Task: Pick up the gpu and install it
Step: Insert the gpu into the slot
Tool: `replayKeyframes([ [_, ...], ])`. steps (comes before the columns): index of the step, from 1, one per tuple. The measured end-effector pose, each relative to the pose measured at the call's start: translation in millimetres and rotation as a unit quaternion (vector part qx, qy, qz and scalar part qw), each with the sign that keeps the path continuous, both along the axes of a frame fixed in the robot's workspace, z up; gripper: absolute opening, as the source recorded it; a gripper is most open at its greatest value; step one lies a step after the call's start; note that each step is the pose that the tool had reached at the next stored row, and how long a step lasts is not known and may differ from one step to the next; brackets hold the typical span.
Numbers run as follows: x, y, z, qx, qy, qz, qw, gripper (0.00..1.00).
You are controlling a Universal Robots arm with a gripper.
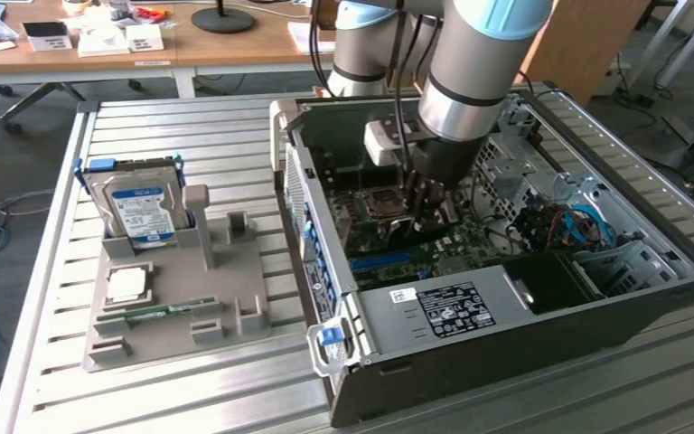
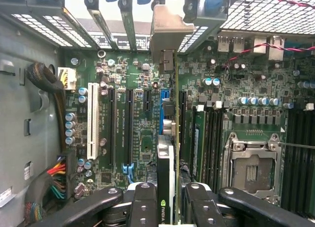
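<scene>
The claw [image 2: 166,207] grasps the gpu [image 2: 167,158], already picked up, over the motherboard [image 2: 142,118] slots; seating looks unfinished.

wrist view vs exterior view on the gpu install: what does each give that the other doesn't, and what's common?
Wrist view adds: the gpu edge-on, clamped between the pincer fingers, its metal bracket at the case's rear slot openings, with a white expansion slot beside it.
Exterior view adds: the arm, the grey parts holder beside the case, carrying a hard drive and a memory stick; the power supply.
Both: pincer down inside the open case over the motherboard, empty CPU socket.
</scene>
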State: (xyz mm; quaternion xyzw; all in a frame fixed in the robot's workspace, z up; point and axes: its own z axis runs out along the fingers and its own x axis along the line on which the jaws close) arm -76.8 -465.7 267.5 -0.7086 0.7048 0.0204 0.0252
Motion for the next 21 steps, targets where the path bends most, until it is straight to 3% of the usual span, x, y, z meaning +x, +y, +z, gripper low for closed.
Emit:
replayKeyframes([
  [2, -1.3, 0.1, -0.2, 0.0, -0.0018, 0.0, 1.0, 0.27],
  [11, -5.9, 0.0, -0.6, -0.0006, -0.002, 0.0, 1.0, 0.27],
  [18, -6.4, 0.0, -1.1, -0.0029, -0.002, -0.003, 1.0, 0.27],
  [21, -6.5, 0.1, -1.3, -0.0055, -0.002, -0.006, 1.0, 0.27],
])
